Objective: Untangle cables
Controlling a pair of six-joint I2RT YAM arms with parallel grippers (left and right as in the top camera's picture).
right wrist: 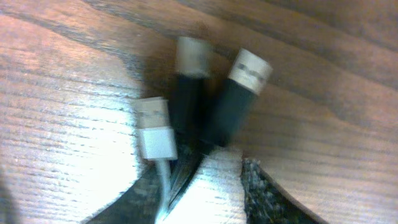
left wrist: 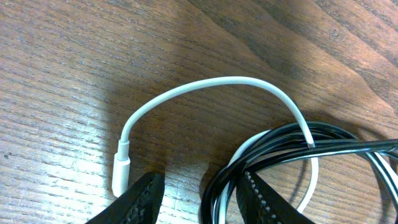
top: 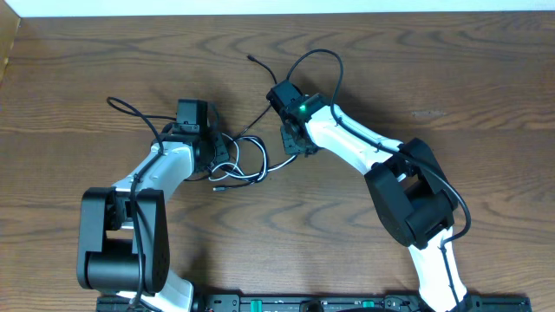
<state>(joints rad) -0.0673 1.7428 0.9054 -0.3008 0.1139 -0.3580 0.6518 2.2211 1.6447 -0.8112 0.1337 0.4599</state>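
Three cables blurred at right claw, lower lengths cut off.

White cable and two black cables lie looped together mid-table, three plugs bunched at the tangle's two o'clock.

Table matt grained wood; cables glossy plastic, plug tips probably metal
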